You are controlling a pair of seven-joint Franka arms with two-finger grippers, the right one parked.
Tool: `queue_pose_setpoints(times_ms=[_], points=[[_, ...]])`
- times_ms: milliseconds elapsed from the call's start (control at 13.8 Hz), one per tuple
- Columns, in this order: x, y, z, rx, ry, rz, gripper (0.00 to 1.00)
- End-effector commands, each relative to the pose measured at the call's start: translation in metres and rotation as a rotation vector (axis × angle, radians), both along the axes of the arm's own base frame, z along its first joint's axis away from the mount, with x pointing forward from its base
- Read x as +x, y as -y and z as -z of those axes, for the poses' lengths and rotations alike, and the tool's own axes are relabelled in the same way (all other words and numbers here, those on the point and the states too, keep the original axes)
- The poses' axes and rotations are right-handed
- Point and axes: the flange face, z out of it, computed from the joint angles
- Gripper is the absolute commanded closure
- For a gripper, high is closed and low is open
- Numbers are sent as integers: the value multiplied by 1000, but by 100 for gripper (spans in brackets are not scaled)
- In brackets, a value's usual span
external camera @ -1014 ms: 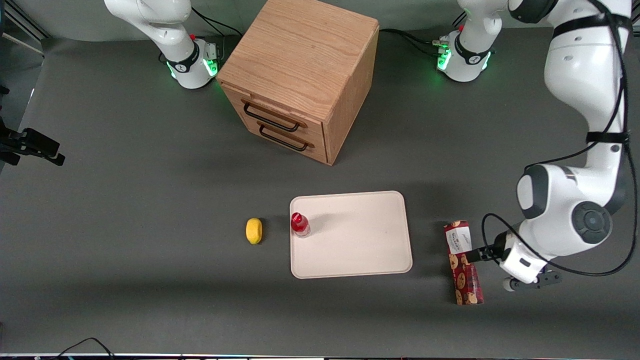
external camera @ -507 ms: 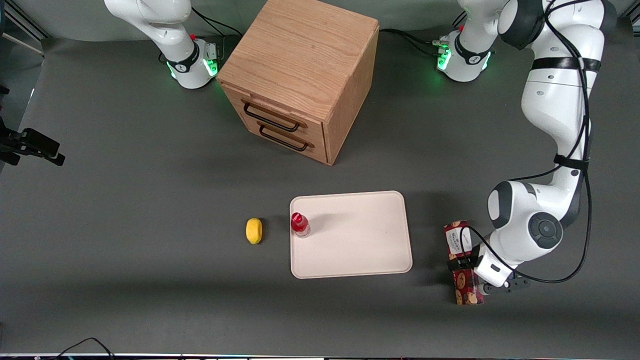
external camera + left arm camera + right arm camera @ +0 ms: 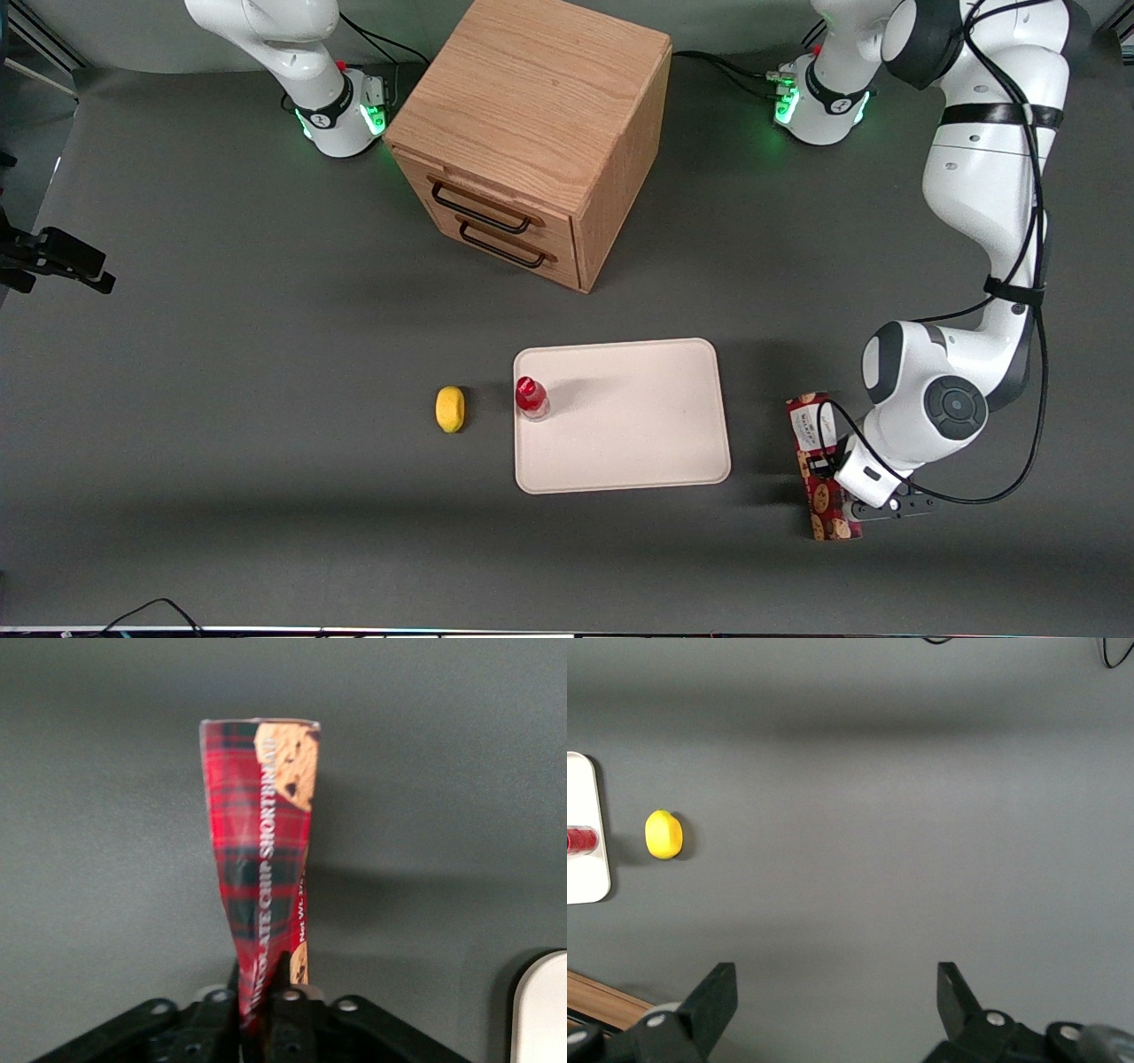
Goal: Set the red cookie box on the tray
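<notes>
The gripper (image 3: pixel 828 468) sits low over the red cookie box (image 3: pixel 824 470), about midway along the carton's length, and in the wrist view its two black fingers (image 3: pixel 214 1017) stand on either side of the narrow plaid carton (image 3: pixel 262 859), pressed against its sides so that the box is clamped between them. The carton stands on its long narrow side on the dark grey table (image 3: pixel 221 372), its long axis running from farther to nearer the front camera, the white label on the end farther from that camera and the cookie prints on the nearer end. It rests toward the working arm's end of the table, near the tray (image 3: pixel 656 452) but apart from it, with a strip of bare table between the two. A rounded corner of the tray's pale rim (image 3: pixel 536 1010) shows in the wrist view as well. A small red-capped bottle (image 3: pixel 530 397) stands upright on the tray, at the edge toward the parked arm. Just beside that edge, on the table, lies a yellow lemon (image 3: pixel 450 408). Farther from the front camera stands a wooden drawer cabinet (image 3: pixel 540 115) with two dark handles on its front.
</notes>
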Motion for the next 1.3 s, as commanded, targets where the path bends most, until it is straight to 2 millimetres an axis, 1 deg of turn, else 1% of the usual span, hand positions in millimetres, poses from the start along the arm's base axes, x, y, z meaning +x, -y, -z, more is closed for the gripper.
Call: queue_pose_setpoints(times_ms=[0, 145, 217, 290, 435, 580, 725, 870, 942, 1087, 1159, 1232], points=[[4, -6, -43, 40, -29, 19, 100], [5, -6, -94, 52, -89, 30, 100], [4, 3, -123, 44, -114, 39, 100], [0, 16, -148, 30, -135, 55, 100], [-13, 43, -185, 13, -151, 85, 100], [-24, 74, -204, -14, -143, 84, 100], [-35, 116, -206, -40, -139, 77, 100], [-45, 150, -191, -39, -131, 74, 100], [-52, 166, -174, -30, -113, 75, 100], [-69, 192, -132, 1, -81, 81, 100], [-79, 198, -109, 15, -76, 77, 100], [-86, 202, -90, 20, -58, 77, 100]])
